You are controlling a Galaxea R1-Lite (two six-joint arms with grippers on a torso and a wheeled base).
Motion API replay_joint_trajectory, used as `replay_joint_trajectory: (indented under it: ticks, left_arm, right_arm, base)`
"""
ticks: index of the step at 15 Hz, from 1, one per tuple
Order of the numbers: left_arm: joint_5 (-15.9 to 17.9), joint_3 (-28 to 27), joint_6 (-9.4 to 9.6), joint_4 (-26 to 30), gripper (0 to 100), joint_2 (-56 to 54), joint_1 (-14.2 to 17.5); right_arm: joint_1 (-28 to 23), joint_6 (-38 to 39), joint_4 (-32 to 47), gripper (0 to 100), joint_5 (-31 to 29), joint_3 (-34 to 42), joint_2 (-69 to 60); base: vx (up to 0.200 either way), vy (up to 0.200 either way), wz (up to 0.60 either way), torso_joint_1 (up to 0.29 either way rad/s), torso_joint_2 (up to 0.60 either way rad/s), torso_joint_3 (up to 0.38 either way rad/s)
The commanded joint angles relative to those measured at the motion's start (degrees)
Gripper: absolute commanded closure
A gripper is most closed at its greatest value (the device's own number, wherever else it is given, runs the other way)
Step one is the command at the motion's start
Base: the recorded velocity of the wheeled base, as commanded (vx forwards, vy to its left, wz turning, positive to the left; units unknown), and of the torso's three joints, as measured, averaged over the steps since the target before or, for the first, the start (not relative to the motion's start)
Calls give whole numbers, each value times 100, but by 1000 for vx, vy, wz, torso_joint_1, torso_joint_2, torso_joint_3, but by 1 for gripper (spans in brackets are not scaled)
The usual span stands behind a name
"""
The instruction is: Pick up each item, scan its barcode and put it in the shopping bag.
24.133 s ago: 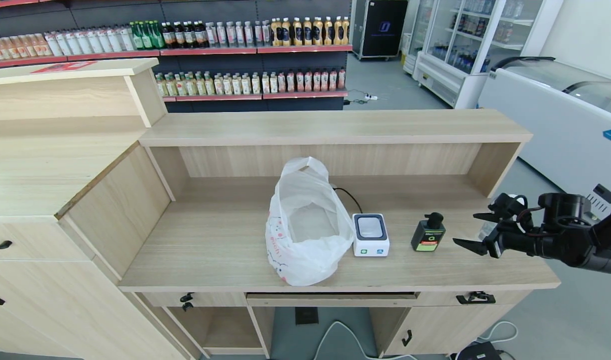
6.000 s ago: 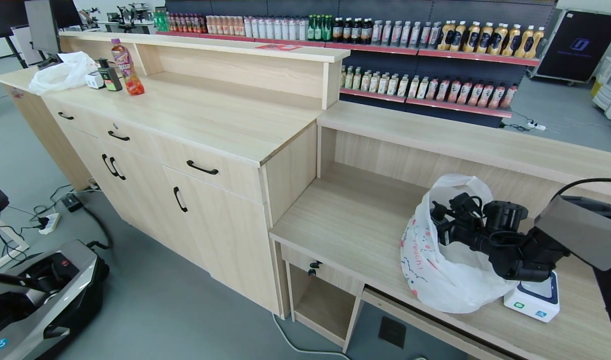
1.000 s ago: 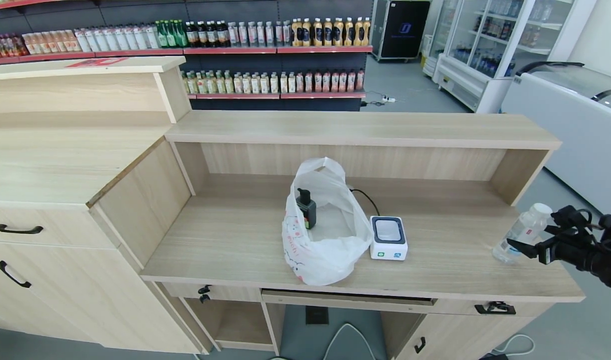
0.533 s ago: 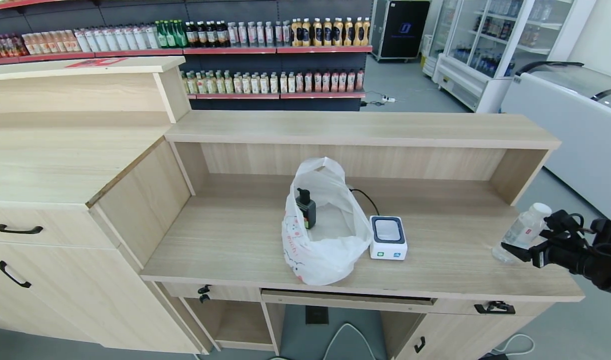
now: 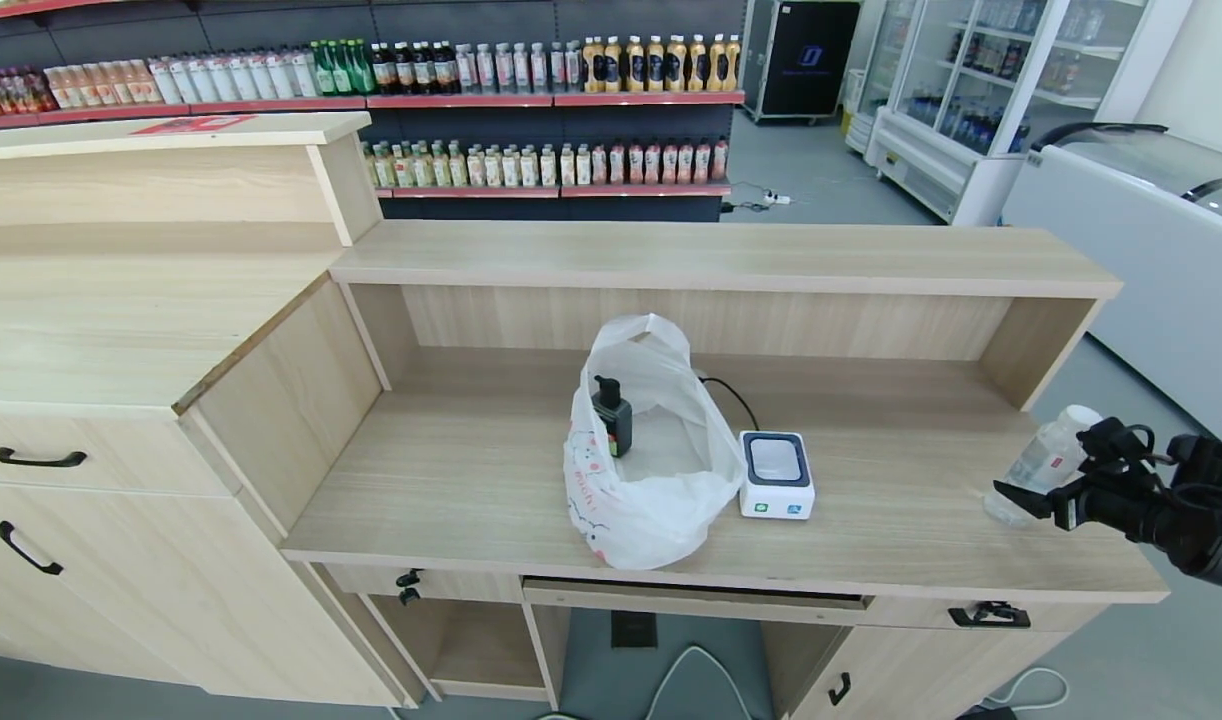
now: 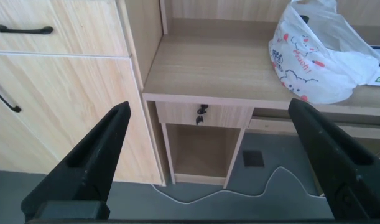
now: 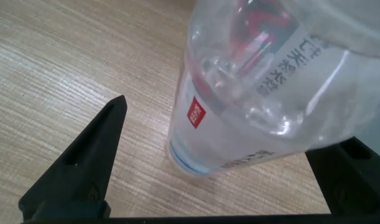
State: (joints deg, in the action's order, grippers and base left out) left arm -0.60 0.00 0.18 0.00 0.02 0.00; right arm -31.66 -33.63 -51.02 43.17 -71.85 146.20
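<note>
Bottle [image 5: 1049,458] stands upright at the counter's [image 5: 871,540] right end, base on the wood; my right gripper [image 5: 1046,465] straddles it, fingers spread, not yet pinching it.

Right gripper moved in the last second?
Yes. The right gripper has edged left, toward the scanner, and now sits open around the water bottle.

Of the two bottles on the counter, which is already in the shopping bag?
The dark pump bottle, inside the white shopping bag. The clear bottle sits out on the counter, by the right gripper.
</note>
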Motion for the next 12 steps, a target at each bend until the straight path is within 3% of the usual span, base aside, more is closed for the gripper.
replay_joint_trajectory:
  ticks: [1, 10, 11, 12]
  left_arm:
    - [-2, 0, -1, 0, 0, -2, 0]
    - [-2, 0, -1, 0, 0, -2, 0]
    - [-2, 0, -1, 0, 0, -2, 0]
    - [-2, 0, -1, 0, 0, -2, 0]
  right_arm:
    - [81, -12, -5, 0, 8, -171, 154]
    - [283, 85, -5, 0, 34, -391, 348]
    - [283, 94, -5, 100, 51, -426, 356]
    - [292, 138, -5, 100, 122, -461, 356]
  base:
    - [0, 0, 0, 0, 0, 0]
    - [0, 0, 0, 0, 0, 0]
    - [0, 0, 0, 0, 0, 0]
    - [0, 0, 0, 0, 0, 0]
